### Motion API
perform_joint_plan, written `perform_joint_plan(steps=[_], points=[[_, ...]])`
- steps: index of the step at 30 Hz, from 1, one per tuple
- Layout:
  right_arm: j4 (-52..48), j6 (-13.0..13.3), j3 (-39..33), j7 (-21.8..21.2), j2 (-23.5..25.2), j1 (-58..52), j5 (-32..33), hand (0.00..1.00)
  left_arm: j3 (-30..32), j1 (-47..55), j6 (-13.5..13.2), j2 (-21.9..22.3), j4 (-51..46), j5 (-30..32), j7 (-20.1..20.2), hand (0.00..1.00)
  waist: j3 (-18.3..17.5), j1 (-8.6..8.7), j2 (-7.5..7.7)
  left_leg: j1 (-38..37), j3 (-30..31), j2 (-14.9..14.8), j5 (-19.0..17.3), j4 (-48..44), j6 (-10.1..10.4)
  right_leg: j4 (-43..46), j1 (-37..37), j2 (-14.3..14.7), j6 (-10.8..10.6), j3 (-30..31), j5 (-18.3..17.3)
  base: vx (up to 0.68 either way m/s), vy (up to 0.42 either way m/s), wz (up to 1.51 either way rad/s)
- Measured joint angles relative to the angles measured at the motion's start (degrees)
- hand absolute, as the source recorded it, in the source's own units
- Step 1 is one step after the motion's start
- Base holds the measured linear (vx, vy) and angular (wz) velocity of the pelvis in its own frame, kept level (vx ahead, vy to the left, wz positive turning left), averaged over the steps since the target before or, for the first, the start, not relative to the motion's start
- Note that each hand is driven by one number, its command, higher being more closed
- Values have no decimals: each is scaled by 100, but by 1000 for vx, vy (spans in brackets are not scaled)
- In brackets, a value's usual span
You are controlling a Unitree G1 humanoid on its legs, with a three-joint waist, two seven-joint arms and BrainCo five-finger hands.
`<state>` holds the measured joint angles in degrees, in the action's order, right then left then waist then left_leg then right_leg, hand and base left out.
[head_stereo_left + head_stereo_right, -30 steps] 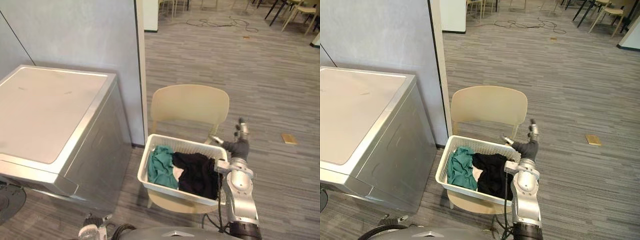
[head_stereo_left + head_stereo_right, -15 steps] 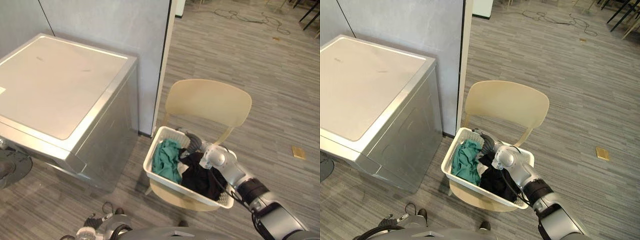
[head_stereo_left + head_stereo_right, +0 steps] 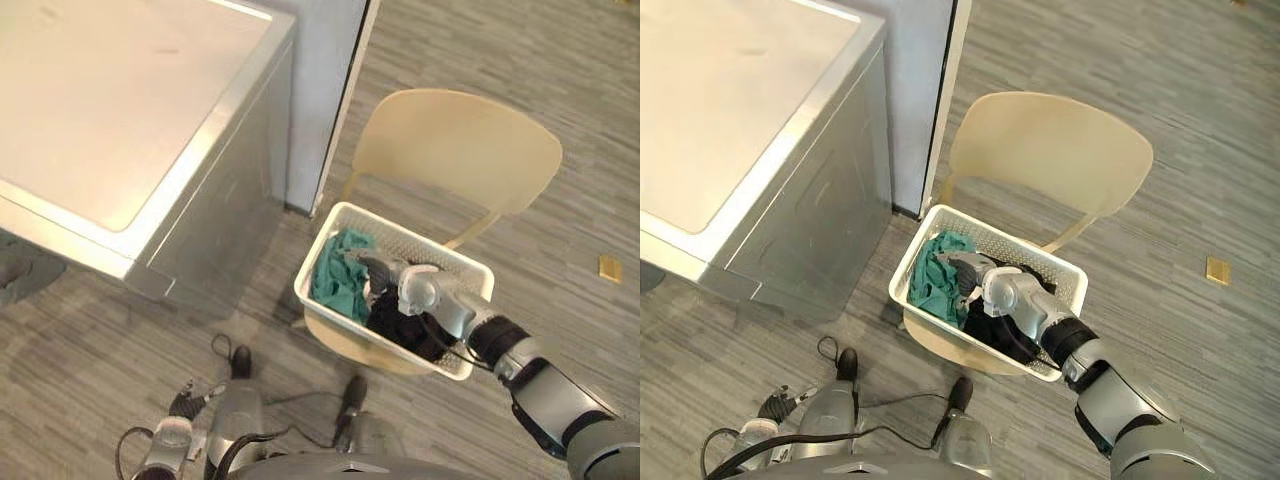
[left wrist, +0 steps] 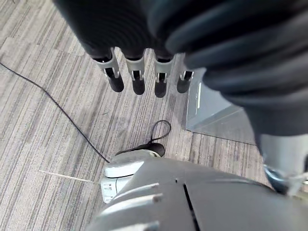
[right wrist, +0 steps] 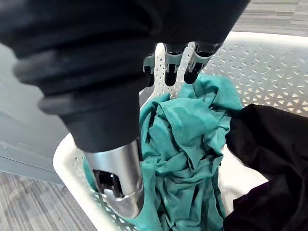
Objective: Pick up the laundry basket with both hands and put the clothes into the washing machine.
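Where the white laundry basket [image 3: 430, 244] rests on the seat of the beige chair [image 3: 460, 140], the seat's front edge shows beneath the basket's near rim. Grey floor [image 3: 100, 330] lies open between the chair and the washing machine [image 3: 100, 100]. The machine's front door is open and its far-left side is cut off.

The right arm crosses the basket's near right corner. The right hand [image 3: 970, 272] is poised over the teal cloth [image 5: 187, 139] with its fingers [image 5: 172, 72] straight, apart and grasping nothing. Whether the tips touch the cloth cannot be told.

The black cloth [image 5: 269, 144] fills the basket's other half, partly hidden under the forearm. The left hand [image 4: 137, 79] hangs above bare floor, fingers straight and relaxed.
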<state>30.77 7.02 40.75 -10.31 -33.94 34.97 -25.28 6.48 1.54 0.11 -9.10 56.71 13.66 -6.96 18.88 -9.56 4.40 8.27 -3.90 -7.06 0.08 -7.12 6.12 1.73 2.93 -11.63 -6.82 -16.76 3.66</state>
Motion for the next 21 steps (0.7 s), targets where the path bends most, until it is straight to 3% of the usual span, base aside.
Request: perform_joint_plan(steps=[6,12,21], points=[[208,-131,-315,365,37,57,-224,0,-10,-69,0,-14,-121,-110,-127,0,254,-107,-41,292,85,-12,55,-82,0,192,296,-7,30,-2,-31,-68,1,4],[423,-358,-852,800,167,272,-427,0,-55,-138,8,-17,-205,-230,-282,0,550,-97,-124,482,113,-30,172,-70,3,324,530,-7,25,-1,-26,-61,-5,1],[676,-501,-1224,1047,457,483,-436,0,-140,-323,14,-5,-352,-458,-436,0,822,-127,-182,773,261,-28,277,-62,17,349,731,-2,21,-147,-16,-19,-4,7]])
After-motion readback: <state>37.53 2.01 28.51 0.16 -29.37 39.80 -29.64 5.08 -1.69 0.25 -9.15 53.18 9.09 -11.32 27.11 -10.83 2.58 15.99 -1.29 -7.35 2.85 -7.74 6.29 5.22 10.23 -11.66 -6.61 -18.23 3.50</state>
